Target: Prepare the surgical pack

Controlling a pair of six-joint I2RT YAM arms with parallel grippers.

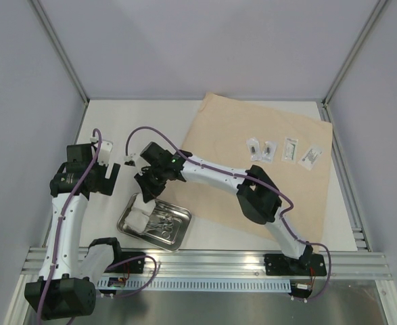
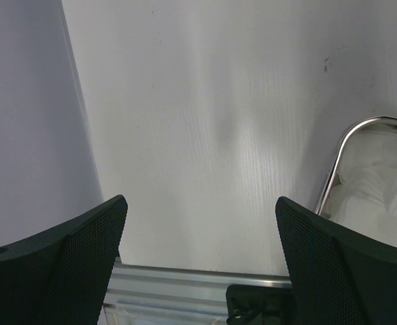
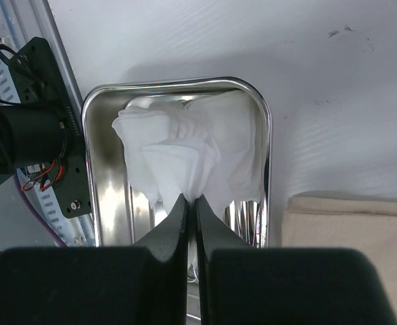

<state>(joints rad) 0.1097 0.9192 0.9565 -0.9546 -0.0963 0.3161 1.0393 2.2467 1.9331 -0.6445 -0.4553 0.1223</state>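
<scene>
White tabletop (image 1: 110,122) all round, with the tan wrap sheet (image 1: 232,128) spread over its right side and four small clear packets (image 1: 291,148) lined up on the sheet's far part. The steel tray (image 1: 184,220) sat near the front edge, just left of the sheet, white gauze (image 3: 184,149) bunched at one end, steel clamps (image 1: 163,222) at the other. The right claw (image 3: 191,200) was over the tray, clenched on a fold of gauze. The left claw (image 2: 199,200) hung released, fingers wide apart over bare tabletop beside the tray's corner.
</scene>
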